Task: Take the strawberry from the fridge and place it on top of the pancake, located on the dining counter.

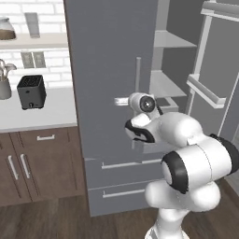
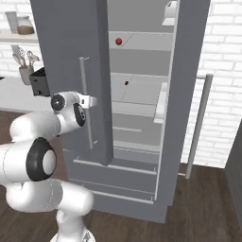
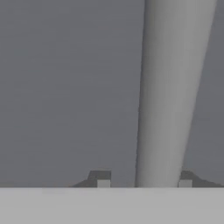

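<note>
Between parted jaws, smooth cylindrical handle.

Close view of the fridge door, a flat grey surface. Its long silver handle runs from the top edge down between the two dark fingertips of the gripper, widening toward the top. The jaws stand on either side of the handle, the right one close beside it and the left one farther off.

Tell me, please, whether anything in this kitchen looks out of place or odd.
Nothing looks spilled or damaged. One fridge door stands open, with the strawberry on an inner shelf. The gripper straddles the other door's handle.
</note>
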